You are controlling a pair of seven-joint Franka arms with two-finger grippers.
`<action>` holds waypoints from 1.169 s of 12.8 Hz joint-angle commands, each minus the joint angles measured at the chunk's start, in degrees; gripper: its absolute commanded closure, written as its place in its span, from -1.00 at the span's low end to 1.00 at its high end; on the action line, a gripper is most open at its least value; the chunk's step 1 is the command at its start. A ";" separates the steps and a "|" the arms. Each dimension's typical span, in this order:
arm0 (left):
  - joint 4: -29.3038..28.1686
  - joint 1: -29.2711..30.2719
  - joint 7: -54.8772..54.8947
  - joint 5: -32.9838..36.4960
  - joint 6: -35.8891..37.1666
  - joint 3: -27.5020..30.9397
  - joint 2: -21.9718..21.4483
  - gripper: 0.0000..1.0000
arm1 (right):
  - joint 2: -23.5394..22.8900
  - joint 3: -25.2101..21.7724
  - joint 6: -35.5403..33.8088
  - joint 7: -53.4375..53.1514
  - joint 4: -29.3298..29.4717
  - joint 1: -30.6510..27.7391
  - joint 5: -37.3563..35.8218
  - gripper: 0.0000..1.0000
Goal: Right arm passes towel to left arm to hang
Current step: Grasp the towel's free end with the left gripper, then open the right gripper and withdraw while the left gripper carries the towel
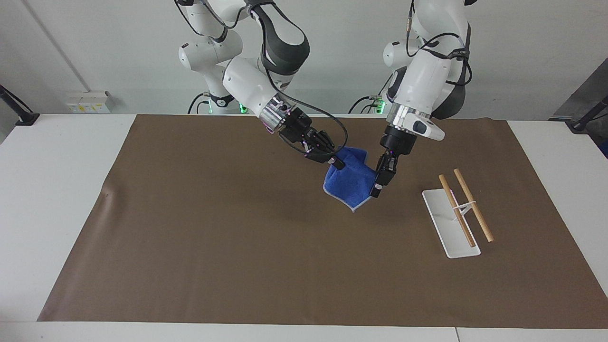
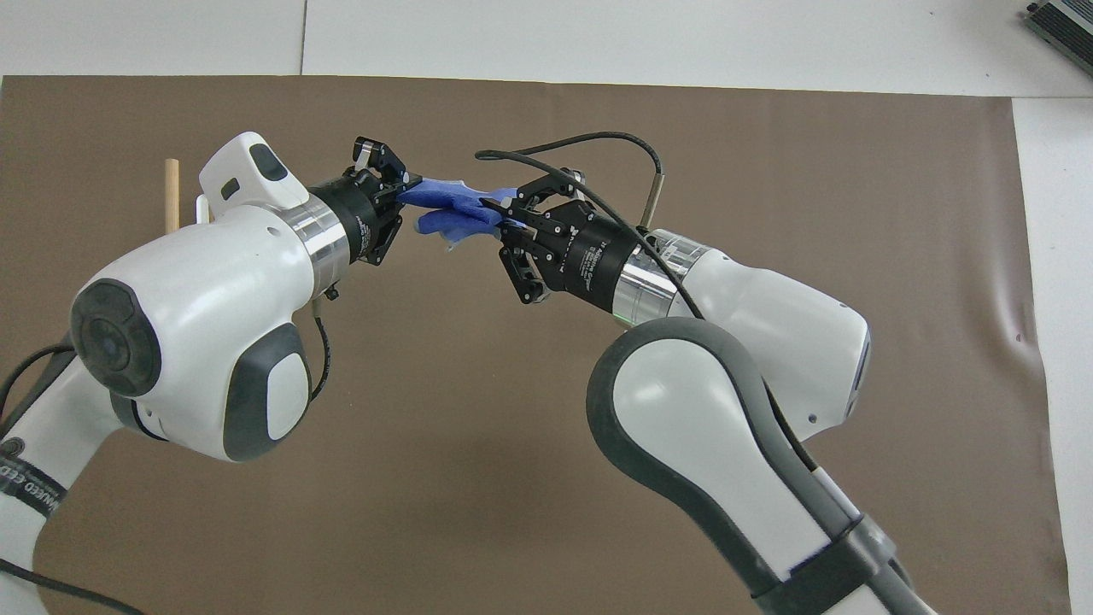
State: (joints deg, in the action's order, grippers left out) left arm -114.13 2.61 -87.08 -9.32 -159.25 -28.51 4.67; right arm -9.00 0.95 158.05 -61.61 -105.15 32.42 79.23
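Observation:
The bright blue towel [image 1: 349, 184] hangs in the air between both grippers, over the middle of the brown mat [image 1: 228, 237]. My right gripper [image 1: 338, 164] is shut on the towel's upper corner. My left gripper [image 1: 376, 190] points down at the towel's edge toward the left arm's end, and its fingers are closed on that edge. In the overhead view the towel [image 2: 452, 209] stretches between the left gripper [image 2: 401, 188] and the right gripper [image 2: 499, 215].
A white rack base [image 1: 446, 228] with two wooden rods [image 1: 468, 204] stands on the mat toward the left arm's end. In the overhead view one rod [image 2: 172, 192] shows beside the left arm. A wall lies past the robots.

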 commanded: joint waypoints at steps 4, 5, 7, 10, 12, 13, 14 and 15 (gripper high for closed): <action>0.40 2.84 6.65 -0.70 0.08 0.47 0.34 1.00 | 0.04 0.11 1.12 2.35 -0.23 -0.25 0.40 -0.99; 0.31 3.02 7.97 -0.70 0.17 1.34 0.43 1.00 | 0.04 0.02 1.12 5.76 -0.58 -0.33 0.14 -1.00; 0.40 3.02 9.55 -0.70 0.08 3.89 0.43 1.00 | 0.39 -0.16 2.34 15.15 -2.50 -0.77 -0.31 -1.00; 0.14 3.11 13.77 -0.70 0.17 8.02 0.34 1.00 | 1.00 -0.42 4.90 29.66 -6.19 -2.70 -4.33 -1.00; -0.39 3.37 16.41 -0.70 1.31 10.92 0.17 1.00 | 1.44 -0.51 4.37 35.04 -8.74 -4.89 -11.78 -1.00; -0.56 3.46 16.94 -0.70 2.10 12.41 0.17 1.00 | 1.71 -0.42 4.02 36.54 -9.54 -6.21 -16.87 -1.00; -0.57 3.46 17.12 -0.70 3.85 14.17 -0.01 1.00 | 1.53 -0.42 3.15 37.43 -9.89 -7.27 -21.88 -1.00; -0.57 3.46 18.34 -0.70 5.60 16.27 -0.18 1.00 | 1.45 -0.42 1.23 38.04 -9.90 -8.58 -27.67 -1.00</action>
State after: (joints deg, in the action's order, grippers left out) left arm -114.40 5.77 -71.20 -9.32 -156.61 -14.67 5.12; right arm -9.08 0.06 161.61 -26.28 -113.12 25.96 58.84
